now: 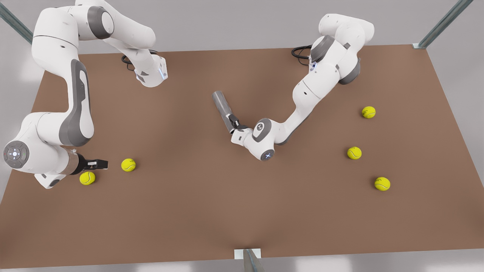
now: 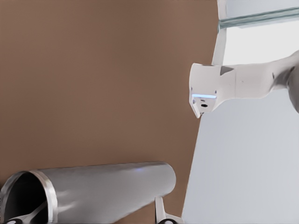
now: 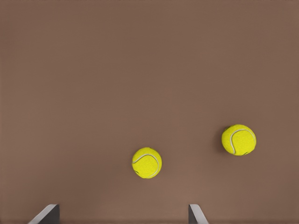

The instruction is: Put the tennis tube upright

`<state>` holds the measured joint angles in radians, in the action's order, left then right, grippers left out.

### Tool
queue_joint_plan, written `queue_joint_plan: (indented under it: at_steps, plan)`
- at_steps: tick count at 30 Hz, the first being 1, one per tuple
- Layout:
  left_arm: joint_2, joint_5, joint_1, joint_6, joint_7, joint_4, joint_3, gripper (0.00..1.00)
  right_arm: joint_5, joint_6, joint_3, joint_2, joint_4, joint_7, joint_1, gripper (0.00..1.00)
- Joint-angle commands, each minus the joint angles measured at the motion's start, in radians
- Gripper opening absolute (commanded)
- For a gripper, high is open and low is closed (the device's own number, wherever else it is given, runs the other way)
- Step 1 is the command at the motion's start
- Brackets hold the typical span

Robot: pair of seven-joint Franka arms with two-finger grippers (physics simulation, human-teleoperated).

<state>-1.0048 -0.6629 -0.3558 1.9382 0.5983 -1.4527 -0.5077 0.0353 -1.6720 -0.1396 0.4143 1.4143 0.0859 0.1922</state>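
Note:
The tennis tube (image 1: 223, 109) is a grey metallic cylinder slanting across the middle of the brown table, not upright. My left gripper (image 1: 234, 124) is shut on its near end, reaching in from the front view's right. In the left wrist view the tube (image 2: 107, 191) runs across the gripper (image 2: 88, 218), hollow end to one side, with a fingertip (image 2: 161, 212) against its wall. My right gripper (image 1: 101, 164) waits open low at the front view's left, between two yellow tennis balls. Its fingertips (image 3: 196, 214) stand wide apart with nothing between them.
Two balls (image 1: 128, 165) (image 1: 87, 178) lie by the right gripper, seen as ball (image 3: 146, 163) and ball (image 3: 238, 140). Three more balls (image 1: 368, 112) (image 1: 354, 153) (image 1: 382, 184) lie at the front view's right. The table (image 1: 242, 211) ends at metal frame posts.

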Motion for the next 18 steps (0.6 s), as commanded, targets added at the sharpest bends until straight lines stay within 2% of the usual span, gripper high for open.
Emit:
queue_joint_plan:
  at_steps: [1, 5, 8, 10, 18]
  plan:
    - [0.000, -0.006, -0.002, 0.001, 0.000, 0.000, 0.000, 0.98, 0.000, 0.000, 0.000, 0.000, 0.000, 0.000, 0.001, 1.00]
    - [0.000, -0.015, 0.001, 0.010, 0.000, 0.002, 0.000, 0.95, 0.000, 0.000, 0.000, 0.000, 0.000, 0.000, 0.003, 1.00]
    - [0.002, -0.017, 0.006, 0.007, 0.000, 0.002, 0.000, 0.73, 0.000, 0.000, 0.000, 0.000, 0.000, 0.000, 0.003, 1.00]
    - [0.003, -0.018, 0.006, 0.008, 0.000, 0.006, 0.000, 0.64, 0.000, 0.000, 0.000, 0.000, 0.000, 0.000, 0.003, 1.00]
    - [0.014, -0.037, 0.017, -0.019, -0.017, 0.012, -0.012, 0.61, 0.000, 0.000, 0.000, 0.008, -0.020, 0.000, 0.004, 1.00]
